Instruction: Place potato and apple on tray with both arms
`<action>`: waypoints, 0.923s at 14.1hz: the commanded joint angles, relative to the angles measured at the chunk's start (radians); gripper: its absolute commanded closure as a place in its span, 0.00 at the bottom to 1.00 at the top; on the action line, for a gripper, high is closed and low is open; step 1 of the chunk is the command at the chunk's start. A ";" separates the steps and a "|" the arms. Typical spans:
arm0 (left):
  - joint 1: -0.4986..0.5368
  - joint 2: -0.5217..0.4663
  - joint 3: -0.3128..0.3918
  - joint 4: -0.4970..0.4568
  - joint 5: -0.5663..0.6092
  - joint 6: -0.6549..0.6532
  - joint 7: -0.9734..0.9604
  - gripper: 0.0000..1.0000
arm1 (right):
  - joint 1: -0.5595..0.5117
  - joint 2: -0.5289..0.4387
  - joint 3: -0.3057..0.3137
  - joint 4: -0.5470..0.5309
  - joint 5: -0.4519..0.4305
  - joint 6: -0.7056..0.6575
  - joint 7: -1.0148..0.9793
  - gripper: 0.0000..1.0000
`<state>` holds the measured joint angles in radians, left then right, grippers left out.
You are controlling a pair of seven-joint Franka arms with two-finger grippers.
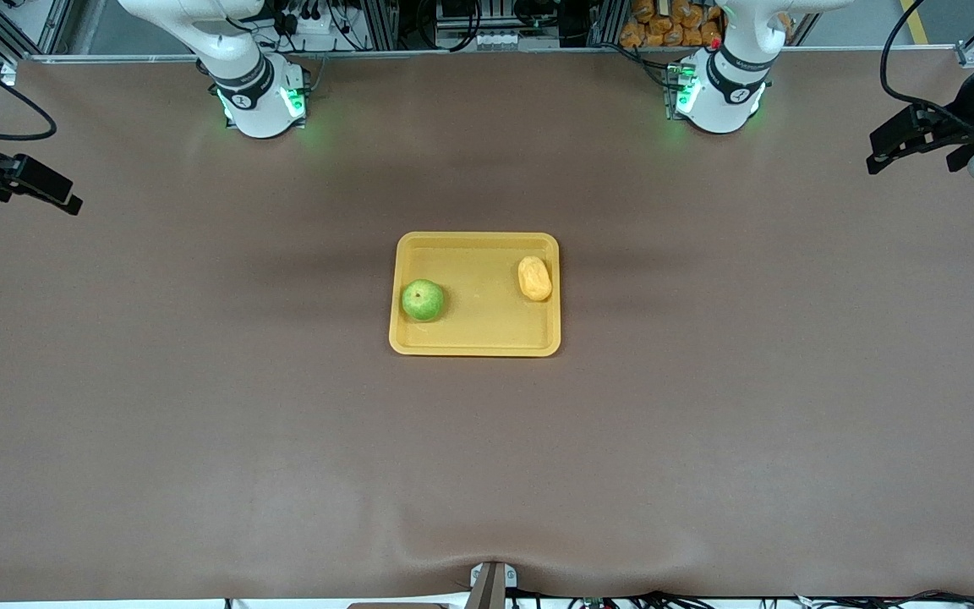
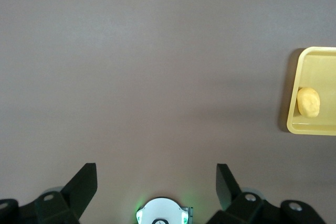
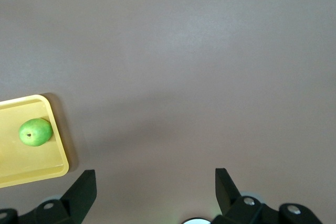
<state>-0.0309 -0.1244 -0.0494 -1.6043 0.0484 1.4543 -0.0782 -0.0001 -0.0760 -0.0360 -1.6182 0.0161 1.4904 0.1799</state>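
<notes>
The yellow tray (image 1: 474,337) lies at the middle of the table. The green apple (image 1: 423,300) sits in it at the right arm's end. The yellow-orange potato (image 1: 534,277) lies in it at the left arm's end, a little farther from the front camera. My left gripper (image 1: 886,152) is open and empty, up over the left arm's end of the table. My right gripper (image 1: 60,196) is open and empty, up over the right arm's end. The left wrist view shows its gripper (image 2: 156,174), the potato (image 2: 308,102) and the tray's rim (image 2: 292,103). The right wrist view shows its gripper (image 3: 155,174), the apple (image 3: 35,131) and the tray's rim (image 3: 59,135).
Brown cloth (image 1: 707,406) covers the whole table. The arm bases (image 1: 260,97) (image 1: 719,93) glow green at the table's edge farthest from the front camera. A small mount (image 1: 491,584) sticks up at the nearest edge.
</notes>
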 commanded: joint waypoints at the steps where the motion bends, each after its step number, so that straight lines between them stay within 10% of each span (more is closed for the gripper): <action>1: -0.004 0.006 0.005 0.027 -0.008 -0.026 0.014 0.00 | 0.006 0.012 -0.001 0.026 -0.002 -0.015 0.010 0.00; 13: 0.003 0.020 -0.003 0.060 -0.013 -0.058 -0.003 0.00 | 0.017 0.013 -0.001 0.026 -0.005 -0.015 0.010 0.00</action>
<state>-0.0321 -0.1056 -0.0534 -1.5727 0.0484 1.4313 -0.0783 0.0101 -0.0749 -0.0349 -1.6182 0.0161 1.4904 0.1799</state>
